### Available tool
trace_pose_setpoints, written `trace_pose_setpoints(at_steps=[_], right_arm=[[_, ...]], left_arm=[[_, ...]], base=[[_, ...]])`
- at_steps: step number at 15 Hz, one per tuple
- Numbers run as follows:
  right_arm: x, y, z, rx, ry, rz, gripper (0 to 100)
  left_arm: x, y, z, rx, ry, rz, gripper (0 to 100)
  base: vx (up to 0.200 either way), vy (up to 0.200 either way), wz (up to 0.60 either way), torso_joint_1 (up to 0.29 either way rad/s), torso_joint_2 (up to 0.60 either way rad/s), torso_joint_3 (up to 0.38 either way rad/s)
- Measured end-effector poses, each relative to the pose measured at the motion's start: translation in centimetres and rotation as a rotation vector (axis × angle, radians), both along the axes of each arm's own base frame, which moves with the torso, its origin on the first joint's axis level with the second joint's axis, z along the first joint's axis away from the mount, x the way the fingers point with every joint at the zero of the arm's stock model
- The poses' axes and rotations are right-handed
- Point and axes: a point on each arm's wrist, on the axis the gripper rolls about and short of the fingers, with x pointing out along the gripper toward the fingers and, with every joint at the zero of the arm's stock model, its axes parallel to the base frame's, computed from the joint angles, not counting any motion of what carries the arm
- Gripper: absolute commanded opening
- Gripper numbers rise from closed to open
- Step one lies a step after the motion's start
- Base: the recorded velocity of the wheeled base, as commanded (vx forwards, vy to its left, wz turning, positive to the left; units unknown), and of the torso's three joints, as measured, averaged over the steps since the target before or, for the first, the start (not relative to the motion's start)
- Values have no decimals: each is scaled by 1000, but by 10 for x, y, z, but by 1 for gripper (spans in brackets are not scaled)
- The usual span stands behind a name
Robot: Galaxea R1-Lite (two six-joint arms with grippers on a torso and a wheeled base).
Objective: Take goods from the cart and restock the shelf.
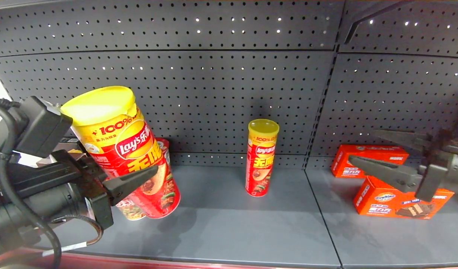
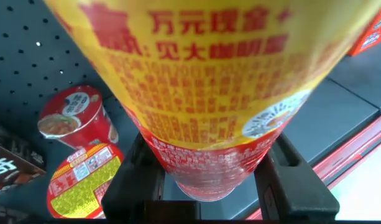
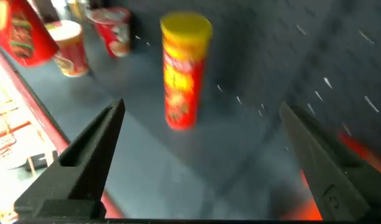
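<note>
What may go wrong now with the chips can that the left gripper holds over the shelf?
1. The chips can sits tilted in the left gripper; if it is released like this, it may topple or roll on the shelf.
2. Two noodle cups stand close beside it, so lowering the can here could knock them over.

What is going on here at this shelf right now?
A robot is restocking a shelf. Its left hand grips a chip can with a yellow lid, tilted, over the shelf's left part. A second chip can stands upright in the middle. The right hand is open and holds nothing, in front of two orange boxes on the right.
</note>
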Motion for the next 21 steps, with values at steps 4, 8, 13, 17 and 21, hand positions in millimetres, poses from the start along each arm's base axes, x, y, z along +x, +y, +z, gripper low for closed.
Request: trace_pose_setpoints(at_steps=[4, 8, 13, 17, 21], right_arm=[[50, 24, -17, -17, 17, 186, 100], [84, 38, -38, -16, 49, 284, 100], [122, 51, -62, -14, 90, 359, 100], [153, 64, -80, -16, 108, 371, 100], [176, 76, -98, -20, 126, 382, 100]], left_arm=[[1, 0, -3, 1, 13, -7, 0], [3, 0, -1, -1, 12, -8, 0], [6, -2, -2, 3, 18, -2, 0], [8, -3, 2, -2, 9, 2, 0], [10, -3, 1, 2, 15, 5, 0]], base=[[0, 0, 0, 0, 0, 0], [0, 0, 0, 0, 0, 0], [0, 0, 0, 0, 0, 0], [0, 0, 0, 0, 0, 0], [0, 0, 0, 0, 0, 0]])
